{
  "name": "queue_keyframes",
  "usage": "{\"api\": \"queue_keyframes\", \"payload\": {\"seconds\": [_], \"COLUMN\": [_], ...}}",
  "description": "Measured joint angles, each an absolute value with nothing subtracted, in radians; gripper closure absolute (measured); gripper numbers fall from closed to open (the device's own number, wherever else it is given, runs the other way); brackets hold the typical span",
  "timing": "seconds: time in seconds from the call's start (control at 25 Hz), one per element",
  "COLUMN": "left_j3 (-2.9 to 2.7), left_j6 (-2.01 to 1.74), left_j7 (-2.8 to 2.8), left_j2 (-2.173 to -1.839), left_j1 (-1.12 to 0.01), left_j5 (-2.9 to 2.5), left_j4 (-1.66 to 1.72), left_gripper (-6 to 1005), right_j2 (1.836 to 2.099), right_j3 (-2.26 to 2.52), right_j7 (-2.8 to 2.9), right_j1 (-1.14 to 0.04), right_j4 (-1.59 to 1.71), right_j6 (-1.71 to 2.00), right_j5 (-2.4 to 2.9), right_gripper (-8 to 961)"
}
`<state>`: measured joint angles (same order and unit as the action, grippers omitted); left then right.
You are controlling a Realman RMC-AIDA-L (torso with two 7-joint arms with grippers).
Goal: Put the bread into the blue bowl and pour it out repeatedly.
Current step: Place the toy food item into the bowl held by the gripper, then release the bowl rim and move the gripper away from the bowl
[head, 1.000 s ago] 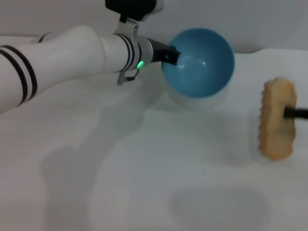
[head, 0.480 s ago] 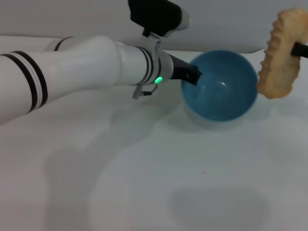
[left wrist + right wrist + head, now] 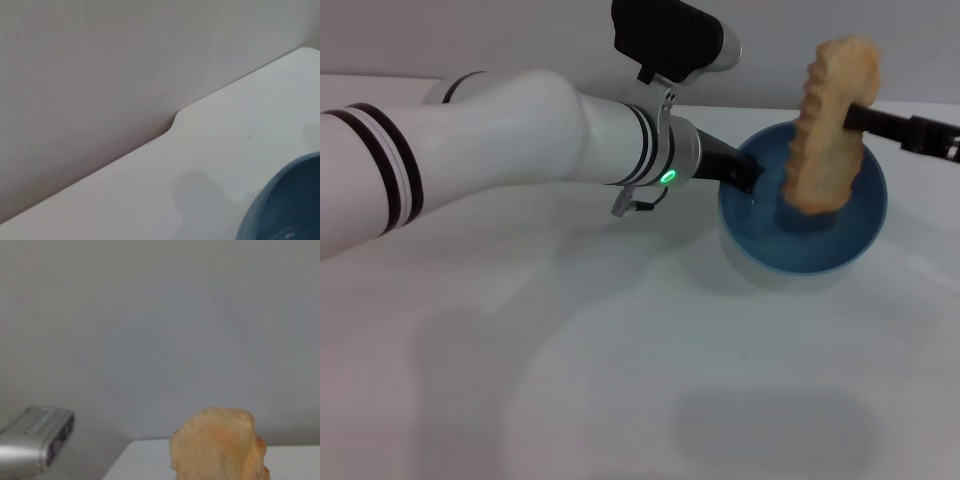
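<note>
The blue bowl (image 3: pixel 820 250) is at the right of the head view, tilted with its opening facing up and toward me. My left gripper (image 3: pixel 745 175) is shut on its left rim. The bread (image 3: pixel 832 125) hangs upright, pale smooth side toward me, bumpy edge to the left, with its lower end inside the bowl's opening. My right gripper (image 3: pixel 862 115) comes in from the right and is shut on the bread's upper half. A piece of the bowl (image 3: pixel 285 205) shows in the left wrist view. The right wrist view shows the bread's end (image 3: pixel 217 445).
The white table (image 3: pixel 620 380) spreads in front of the bowl. Its back edge (image 3: pixel 175 120) meets a plain grey wall. My left arm (image 3: pixel 500 140) stretches across the left and middle of the head view. Its wrist housing (image 3: pixel 35 445) appears in the right wrist view.
The left gripper has carried the bowl further right and a little lower. The right gripper has brought the bread left, from beside the bowl to over its opening.
</note>
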<state>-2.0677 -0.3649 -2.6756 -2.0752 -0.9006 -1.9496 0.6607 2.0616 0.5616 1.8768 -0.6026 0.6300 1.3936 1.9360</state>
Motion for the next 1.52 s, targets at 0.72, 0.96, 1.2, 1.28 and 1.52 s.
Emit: {"api": "queue_keyframes", "payload": {"seconds": [0.72,0.96,1.2,1.28,1.52], "left_j3": [-2.066,-2.062,-1.917,-1.909,-1.917], "left_j6": [-0.374,-0.411,-0.626,-0.640,-0.667], "left_j7": [-2.676,-2.680,-2.676,-2.676,-2.685], "left_j2": [-2.075,-2.066,-2.061,-2.064,-2.069], "left_j1": [-0.892,-0.904,-0.984,-0.986,-0.988], "left_j5": [-1.950,-1.960,-2.063,-2.079,-2.076], "left_j4": [0.671,0.663,0.591,0.589,0.585], "left_gripper": [1000,1001,998,996,993], "right_j2": [2.065,2.064,2.057,2.059,2.062], "right_j3": [0.598,0.589,0.569,0.536,0.487], "right_j7": [1.794,1.777,1.780,1.781,1.774], "right_j1": [-0.593,-0.525,-0.392,-0.354,-0.314], "right_j4": [0.536,0.609,0.748,0.773,0.767], "right_j6": [1.335,1.379,1.387,1.384,1.378], "right_j5": [1.909,1.763,1.695,1.683,1.680], "right_gripper": [718,527,523,523,522]}}
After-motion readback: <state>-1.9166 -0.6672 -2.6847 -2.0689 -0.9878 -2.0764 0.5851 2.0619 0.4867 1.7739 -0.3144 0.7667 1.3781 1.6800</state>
